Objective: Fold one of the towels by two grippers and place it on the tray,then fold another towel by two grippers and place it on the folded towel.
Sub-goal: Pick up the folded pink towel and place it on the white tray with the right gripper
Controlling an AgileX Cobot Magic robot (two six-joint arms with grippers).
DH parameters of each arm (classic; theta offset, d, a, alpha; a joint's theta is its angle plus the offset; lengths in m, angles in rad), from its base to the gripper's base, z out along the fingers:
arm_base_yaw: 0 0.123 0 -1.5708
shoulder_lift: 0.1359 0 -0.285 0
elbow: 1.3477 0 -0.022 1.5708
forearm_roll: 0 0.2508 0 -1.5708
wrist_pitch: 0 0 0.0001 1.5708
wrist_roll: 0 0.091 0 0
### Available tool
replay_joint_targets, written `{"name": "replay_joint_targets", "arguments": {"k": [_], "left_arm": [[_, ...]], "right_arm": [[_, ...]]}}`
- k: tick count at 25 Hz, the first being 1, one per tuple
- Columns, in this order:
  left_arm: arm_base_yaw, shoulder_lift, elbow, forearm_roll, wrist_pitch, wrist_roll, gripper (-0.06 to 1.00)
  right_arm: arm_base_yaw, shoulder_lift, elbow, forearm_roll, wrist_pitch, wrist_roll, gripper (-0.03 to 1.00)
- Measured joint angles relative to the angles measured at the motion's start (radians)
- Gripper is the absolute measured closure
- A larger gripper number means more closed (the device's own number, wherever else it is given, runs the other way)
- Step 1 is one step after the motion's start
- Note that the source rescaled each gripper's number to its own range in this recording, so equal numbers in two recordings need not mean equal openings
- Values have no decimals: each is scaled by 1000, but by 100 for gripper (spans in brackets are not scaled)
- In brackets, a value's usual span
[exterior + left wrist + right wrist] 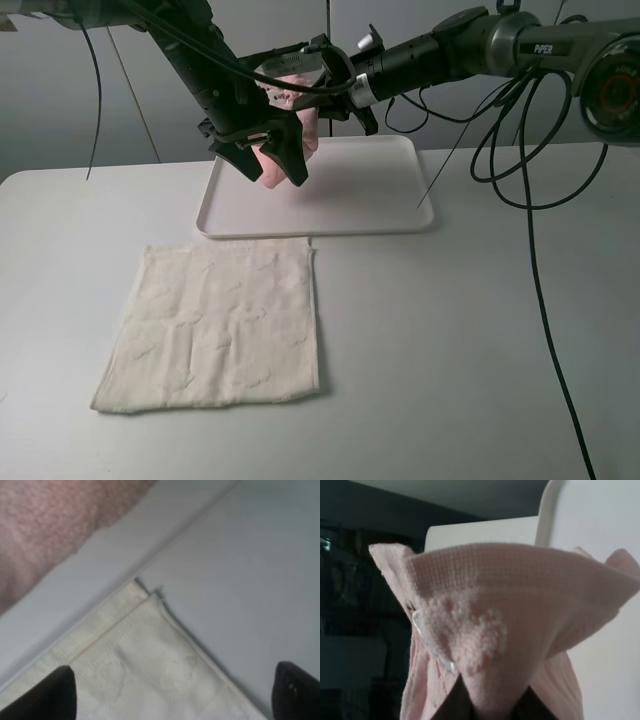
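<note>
Pink towel (309,130): is hanging bunched over the tray (380,190), not yet laid down. Right pincer (322,85) is pinching it; left pincer (175,695) is gaping, empty. White towel (215,325): is lying flat on the tabletop (470,340), just beside the tray, awaiting folding.

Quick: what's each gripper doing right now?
Left gripper: open, holding nothing.
Right gripper: closed on the pink towel.
</note>
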Motion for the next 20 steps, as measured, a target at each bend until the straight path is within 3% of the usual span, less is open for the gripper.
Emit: {"name": "replay_joint_targets", "arguments": {"k": [3, 11, 15, 17, 20], "left_arm": [[0, 0, 0, 5, 0, 1, -6], [2, 0, 0, 9, 0, 1, -6], [2, 0, 0, 9, 0, 1, -6], [2, 0, 0, 9, 0, 1, -6], [2, 0, 0, 11, 0, 1, -6]], "right_arm": [[0, 41, -12, -22, -22, 0, 88], [0, 98, -12, -329, -113, 7, 88], [0, 98, -12, -382, -122, 10, 88], [0, 98, -12, -387, -120, 3, 73], [0, 98, -12, -387, -88, -37, 22]]}}
